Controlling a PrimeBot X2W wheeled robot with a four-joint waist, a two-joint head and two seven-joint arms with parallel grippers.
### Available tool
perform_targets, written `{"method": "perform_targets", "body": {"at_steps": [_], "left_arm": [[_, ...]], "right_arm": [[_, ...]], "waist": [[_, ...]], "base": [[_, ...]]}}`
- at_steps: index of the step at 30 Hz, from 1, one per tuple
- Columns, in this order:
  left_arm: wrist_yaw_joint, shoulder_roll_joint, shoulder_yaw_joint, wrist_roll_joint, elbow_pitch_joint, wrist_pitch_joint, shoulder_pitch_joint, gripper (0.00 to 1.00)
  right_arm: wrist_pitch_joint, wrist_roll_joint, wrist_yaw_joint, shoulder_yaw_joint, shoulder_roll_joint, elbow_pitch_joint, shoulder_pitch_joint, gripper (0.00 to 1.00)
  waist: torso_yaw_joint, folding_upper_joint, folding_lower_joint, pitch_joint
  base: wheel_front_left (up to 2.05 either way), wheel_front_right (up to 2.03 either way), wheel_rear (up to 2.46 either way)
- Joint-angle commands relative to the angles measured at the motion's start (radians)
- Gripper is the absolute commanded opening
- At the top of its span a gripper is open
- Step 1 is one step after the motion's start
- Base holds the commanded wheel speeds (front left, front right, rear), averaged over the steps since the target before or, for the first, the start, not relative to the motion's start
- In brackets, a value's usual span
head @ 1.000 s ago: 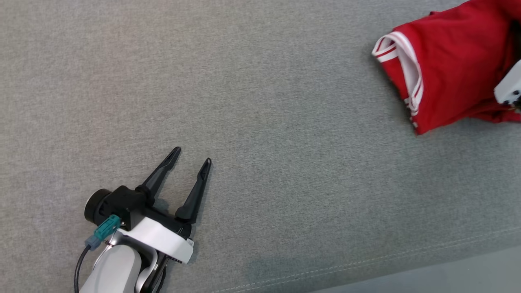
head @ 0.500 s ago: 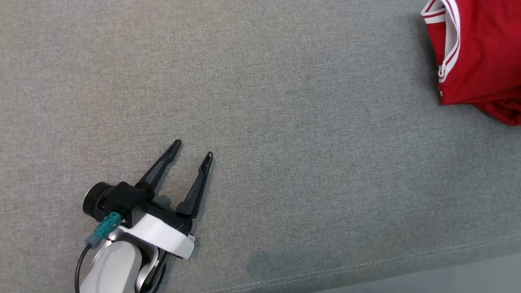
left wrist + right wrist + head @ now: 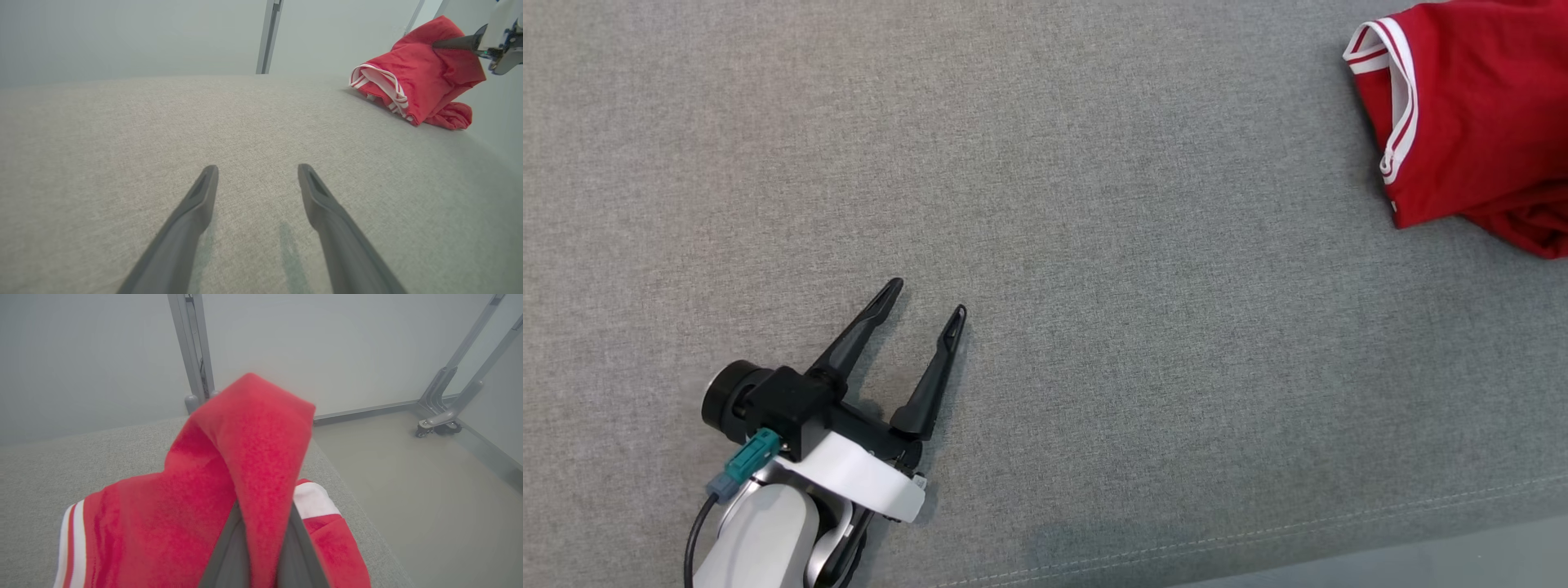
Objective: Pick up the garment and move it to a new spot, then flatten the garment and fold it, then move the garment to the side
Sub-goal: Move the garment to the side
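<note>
Garment [image 3: 1470, 122] shifted right, near cushion [image 3: 1045, 180] edge; right hand [image 3: 438, 42] clamping.

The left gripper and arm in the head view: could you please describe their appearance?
The left gripper has two long, tapering black fingers on a black block, with a round black cylinder beside it. A white curved shell meets a pale grey forearm. A teal connector carries a black cable.
</note>
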Motion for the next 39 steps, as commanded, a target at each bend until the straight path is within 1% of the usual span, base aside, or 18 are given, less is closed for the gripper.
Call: {"method": "perform_targets", "body": {"at_steps": [1,5,8,9,11,14,16,18,22,30,34,37,39], "left_arm": [[0.0,0.015,0.024,-0.008,-0.019,-0.003,-0.018,1.0],[0.0,0.013,0.017,-0.013,-0.013,-0.003,-0.015,1.0],[0.0,0.012,0.014,-0.019,-0.005,-0.003,-0.009,1.0],[0.0,0.012,0.014,-0.019,-0.005,-0.003,-0.009,1.0],[0.0,0.01,0.006,-0.023,0.001,-0.003,-0.006,1.0],[0.0,0.006,-0.002,-0.028,0.008,-0.003,-0.005,1.0],[0.0,0.002,-0.008,-0.029,0.012,-0.003,-0.004,1.0],[0.0,-0.001,-0.013,-0.033,0.016,-0.003,-0.001,1.0],[0.0,-0.001,-0.015,-0.038,0.024,-0.003,0.008,1.0],[0.0,0.002,-0.033,-0.042,0.038,-0.003,0.005,1.0],[0.0,0.009,-0.033,-0.04,0.042,-0.003,-0.003,1.0],[0.0,0.014,-0.031,-0.041,0.04,-0.003,-0.01,1.0],[0.0,0.016,-0.031,-0.043,0.04,-0.003,-0.011,1.0]], "right_arm": [[0.011,0.007,0.0,0.01,-0.025,-0.027,-0.005,0.0],[0.045,0.008,0.0,0.022,-0.034,-0.05,-0.023,0.0],[0.11,0.019,0.0,0.044,-0.021,-0.109,-0.038,0.0],[0.11,0.019,0.0,0.044,-0.021,-0.109,-0.038,0.0],[0.15,0.027,0.0,0.053,-0.021,-0.129,-0.038,0.0],[0.2,0.03,0.0,0.064,-0.035,-0.138,-0.032,0.0],[0.213,0.026,0.0,0.066,-0.053,-0.135,-0.03,0.0],[0.219,0.016,0.0,0.064,-0.077,-0.122,-0.031,0.0],[0.217,-0.01,0.0,0.066,-0.101,-0.092,-0.038,0.0],[0.201,-0.057,0.0,0.041,-0.116,-0.01,0.001,0.0],[0.194,-0.061,0.0,-0.005,-0.11,-0.001,0.039,0.0],[0.2,-0.086,0.0,-0.042,-0.14,0.0,0.073,0.0],[0.176,-0.115,0.0,-0.069,-0.155,0.0,0.08,0.0]], "waist": [[0.001,0.0,0.0,-0.002],[0.001,0.0,0.0,-0.006],[-0.003,0.0,0.0,-0.015],[-0.003,0.0,0.0,-0.015],[-0.004,0.0,0.0,-0.022],[-0.004,0.0,0.0,-0.034],[-0.002,0.0,0.0,-0.041],[0.0,0.0,0.0,-0.051],[0.003,0.0,0.0,-0.062],[0.023,0.0,0.0,-0.057],[0.039,0.0,0.0,-0.037],[0.051,0.0,0.0,-0.021],[0.057,0.0,0.0,-0.015]], "base": [[0.0,0.0,0.0],[0.0,0.0,0.0],[0.0,0.0,0.0],[0.0,0.0,0.0],[0.0,0.0,0.0],[0.0,0.0,0.0],[0.0,0.0,0.0],[0.0,0.0,0.0],[0.0,0.0,0.0],[0.0,0.0,0.0],[0.0,0.0,0.0],[0.0,0.0,0.0],[0.0,0.0,0.0]]}}
